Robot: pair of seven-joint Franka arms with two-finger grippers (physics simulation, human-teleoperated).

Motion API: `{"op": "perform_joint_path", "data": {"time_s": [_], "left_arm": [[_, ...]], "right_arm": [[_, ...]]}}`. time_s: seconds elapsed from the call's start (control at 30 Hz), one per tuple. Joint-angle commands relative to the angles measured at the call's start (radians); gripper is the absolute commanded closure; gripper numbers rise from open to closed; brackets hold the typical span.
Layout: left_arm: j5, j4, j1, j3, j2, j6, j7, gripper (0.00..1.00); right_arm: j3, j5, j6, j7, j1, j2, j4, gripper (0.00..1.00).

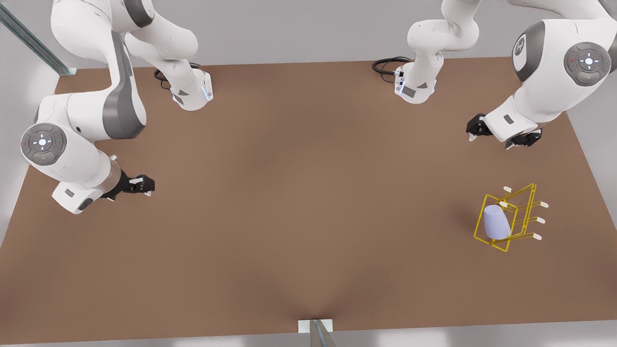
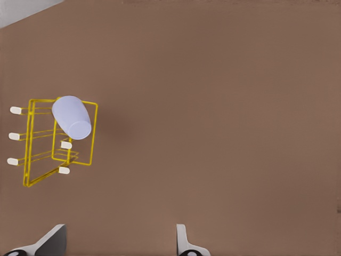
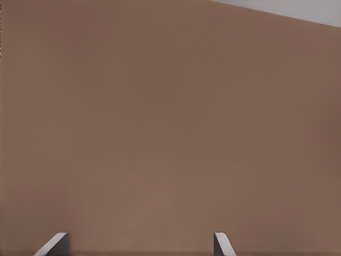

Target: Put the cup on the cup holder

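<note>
Cup [image 1: 496,221] sat tilted on a prong of the holder [image 1: 511,217], apparently placed. Left gripper [image 1: 501,137] hung near the holder, right gripper [image 1: 140,185] well apart; both fingers apart, empty.

My left gripper [image 2: 121,241] hangs over the flat brown table [image 2: 224,106] with its two pale fingertips [image 2: 184,240] spread wide and nothing between them. Near them stands the yellow thin-wire cup holder [image 2: 32,170] with white-tipped prongs. The small pale lavender-blue tapered cup [image 2: 72,117] sits tilted on that holder's upper corner, against the wire frame.
</note>
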Motion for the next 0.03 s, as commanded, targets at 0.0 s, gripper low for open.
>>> {"op": "perform_joint_path", "data": {"time_s": [0.0], "left_arm": [[-0.002,0.000,-0.006,-0.001,-0.001,0.016,-0.122,0.00]], "right_arm": [[0.000,0.001,0.011,0.002,0.002,0.000,0.000,0.00]]}}
